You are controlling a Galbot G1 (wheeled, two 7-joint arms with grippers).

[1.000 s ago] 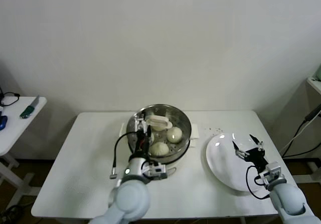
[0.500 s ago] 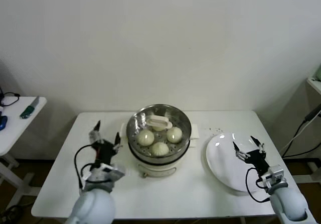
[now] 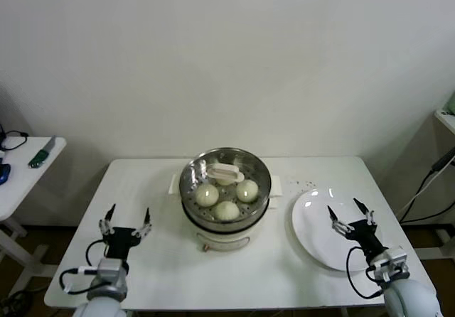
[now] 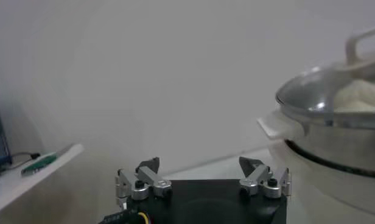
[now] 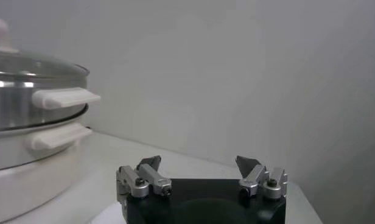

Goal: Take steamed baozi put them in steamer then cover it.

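The left gripper (image 3: 126,221) hovers over the white table (image 3: 298,274) with its fingers spread wide and holding nothing, well left of the steamer (image 3: 225,192). The right gripper (image 3: 350,216), equally spread and empty, hangs over the white plate (image 3: 313,224). Between them, the steamer holds the steamed baozi (image 3: 226,210) under its glass lid (image 3: 225,175).

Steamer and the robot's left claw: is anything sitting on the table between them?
No. In the head view, only bare white table lies between the steamer and the open left gripper. The gripper holds nothing.
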